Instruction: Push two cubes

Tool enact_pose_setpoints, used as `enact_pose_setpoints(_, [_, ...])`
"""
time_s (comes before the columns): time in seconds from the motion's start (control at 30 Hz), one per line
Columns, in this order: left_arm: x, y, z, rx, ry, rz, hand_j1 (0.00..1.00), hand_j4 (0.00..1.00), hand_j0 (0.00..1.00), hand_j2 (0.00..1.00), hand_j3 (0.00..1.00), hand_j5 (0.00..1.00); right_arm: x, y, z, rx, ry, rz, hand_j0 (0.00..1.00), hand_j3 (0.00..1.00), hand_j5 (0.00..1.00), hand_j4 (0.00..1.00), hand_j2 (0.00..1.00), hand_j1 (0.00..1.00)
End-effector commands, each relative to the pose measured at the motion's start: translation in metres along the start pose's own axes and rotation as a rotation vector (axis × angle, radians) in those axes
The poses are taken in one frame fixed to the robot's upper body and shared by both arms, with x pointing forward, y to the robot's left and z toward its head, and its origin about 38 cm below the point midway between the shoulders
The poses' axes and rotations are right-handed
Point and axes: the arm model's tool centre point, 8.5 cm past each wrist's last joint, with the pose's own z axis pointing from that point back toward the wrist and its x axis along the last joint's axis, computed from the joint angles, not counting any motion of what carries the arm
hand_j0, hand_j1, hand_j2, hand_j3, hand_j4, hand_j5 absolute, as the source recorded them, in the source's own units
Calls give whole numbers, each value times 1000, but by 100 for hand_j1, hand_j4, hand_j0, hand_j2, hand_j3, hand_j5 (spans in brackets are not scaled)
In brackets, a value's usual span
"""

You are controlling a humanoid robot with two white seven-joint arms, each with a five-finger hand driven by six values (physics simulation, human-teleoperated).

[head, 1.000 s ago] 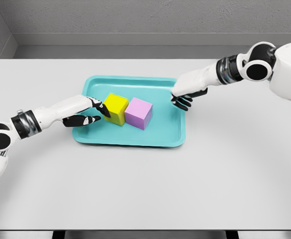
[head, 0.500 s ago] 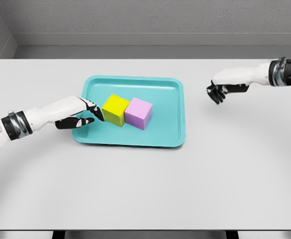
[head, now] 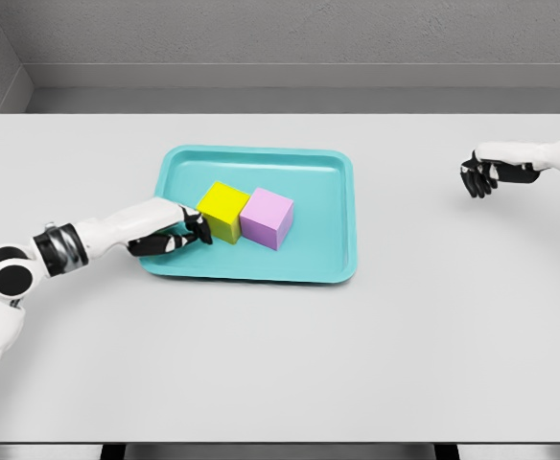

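Yellow cube [head: 223, 209] touching pink cube [head: 267, 217] on teal tray [head: 323, 259]. Left hand [head: 176, 233] at yellow cube's side, fingers loosely extended, holding nothing. Likely rigid, light, sliding readily; best pushed low on flat face.

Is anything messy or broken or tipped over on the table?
Nothing stands out. The yellow cube and the pink cube sit flat and side by side in the teal tray, which lies flat on the table. The left hand is at the yellow cube; the right hand hangs far right.
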Motion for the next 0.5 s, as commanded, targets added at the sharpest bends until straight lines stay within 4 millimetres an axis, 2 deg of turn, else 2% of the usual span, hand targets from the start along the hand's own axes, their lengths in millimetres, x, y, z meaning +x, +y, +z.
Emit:
enact_pose_setpoints(0.0, [-3,-5,-3,-1,6,19,45,45,45,45,45,45,0,0,-1,-3,-1,-6,18,18,18,18,18,18])
enact_pose_setpoints(0.17, [-1,-2,-4,4,2,15,45,45,45,45,45,45,6,0,-6,7,-17,6,18,18,18,18,18,18])
enact_pose_setpoints(0.33, [-2,-2,-4,3,2,14,45,45,45,45,45,45,51,-1,-32,58,-130,112,17,17,17,17,17,17])
enact_pose_setpoints(0.47, [-3,-1,-7,7,3,22,45,45,45,45,45,45,64,-1,-37,69,-167,139,17,17,17,17,17,17])
